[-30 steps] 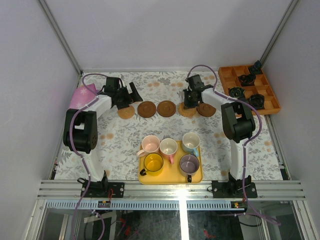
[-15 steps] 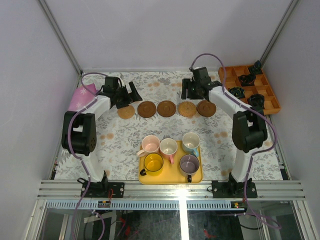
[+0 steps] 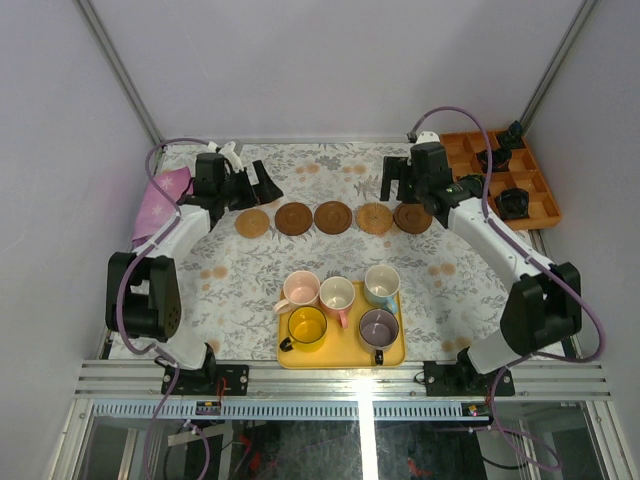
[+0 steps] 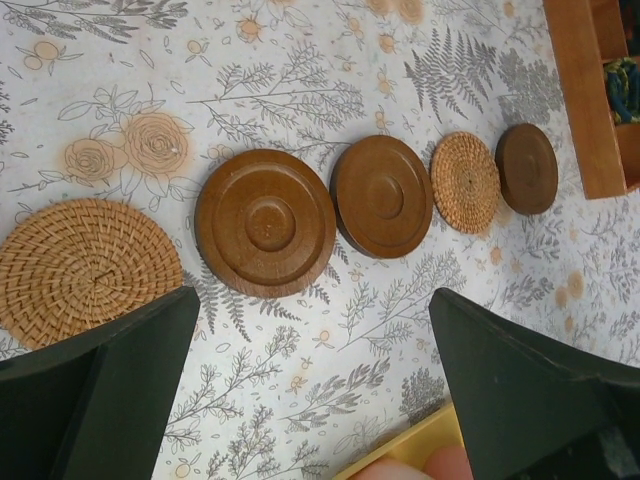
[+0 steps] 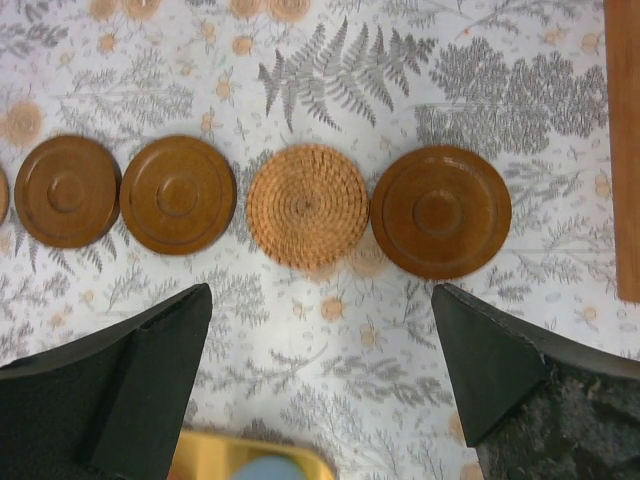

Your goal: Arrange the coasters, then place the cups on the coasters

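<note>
Black-fingered right gripper (image 5: 320, 290) spread wide, empty, by right end of row | left gripper (image 4: 315, 300) spread, empty, by left end | five coasters (image 3: 332, 217) lined left-to-right, far-centre: arranging looks done | five cups (image 3: 337, 294) on yellow tray (image 3: 340, 362), near-centre: all left to place

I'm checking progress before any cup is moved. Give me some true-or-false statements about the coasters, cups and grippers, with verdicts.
1. Five coasters lie in one row. True.
2. Two of them are woven and three are smooth. True.
3. One of the cups stands on a coaster. False: all five cups stand on the yellow tray.
4. The right gripper grips a coaster. False: its jaws stand open and empty above the row.
5. The left gripper is shut. False: it is open and holds nothing.
</note>
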`<state>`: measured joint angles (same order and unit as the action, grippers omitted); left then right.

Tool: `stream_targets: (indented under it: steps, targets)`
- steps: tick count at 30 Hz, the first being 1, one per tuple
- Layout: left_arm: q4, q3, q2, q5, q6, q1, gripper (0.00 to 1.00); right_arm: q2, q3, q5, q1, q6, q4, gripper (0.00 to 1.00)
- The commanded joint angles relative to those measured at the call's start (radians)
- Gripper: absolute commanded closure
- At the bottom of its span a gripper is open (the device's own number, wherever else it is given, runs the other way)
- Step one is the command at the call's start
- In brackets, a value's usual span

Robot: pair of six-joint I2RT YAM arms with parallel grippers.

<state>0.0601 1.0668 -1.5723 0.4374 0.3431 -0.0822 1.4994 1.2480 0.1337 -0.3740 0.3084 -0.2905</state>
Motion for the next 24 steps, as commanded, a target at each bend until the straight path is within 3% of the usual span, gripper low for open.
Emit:
stream_targets:
  steps: [1,8,17,24]
  targets:
    - [-0.127,-0.073,0.079,0.058,-0.061,0.001,0.00,-0.141,-0.071,-0.033,-0.009,-0.012,-0.016,0.00]
    - [-0.061,-0.111,0.157,-0.050,-0.163,-0.095,0.00,-0.300,-0.175,-0.062,-0.051,0.005,-0.158,0.03]
    - [-0.052,-0.198,0.226,-0.068,-0.141,-0.171,0.00,-0.509,-0.358,-0.053,-0.174,0.098,-0.250,0.07]
    - [0.001,-0.239,0.287,-0.125,-0.165,-0.207,0.00,-0.589,-0.401,0.042,-0.366,0.223,-0.372,0.10]
